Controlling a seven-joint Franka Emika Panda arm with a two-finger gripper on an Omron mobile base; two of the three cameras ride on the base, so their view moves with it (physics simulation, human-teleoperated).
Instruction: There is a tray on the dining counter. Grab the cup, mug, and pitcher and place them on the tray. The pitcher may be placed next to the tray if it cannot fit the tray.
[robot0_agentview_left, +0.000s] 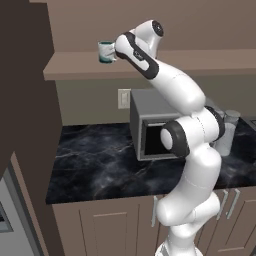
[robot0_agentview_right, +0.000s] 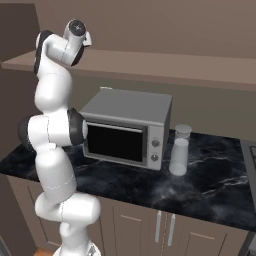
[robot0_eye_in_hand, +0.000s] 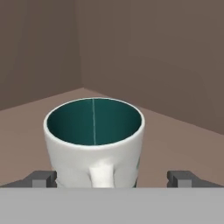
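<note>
Mug upright on shelf, btwn wide-open fingers, handle facing cam.

- Soft, even light is filling all three views, dim to moderate, with no visible lamp and no hard-edged shadows.
- The left wall in the left base view is sitting in deep brown shade.
- A pale sheen is showing on the black marble worktop, strongest in front of the microwave.
- The white arm is catching the brightest light, shading gently toward its undersides.
- The mug in the hand view is looking sharp, casting barely any shadow on the shelf.
- Edges are looking slightly soft and pixelated; no lens distortion is showing.
</note>
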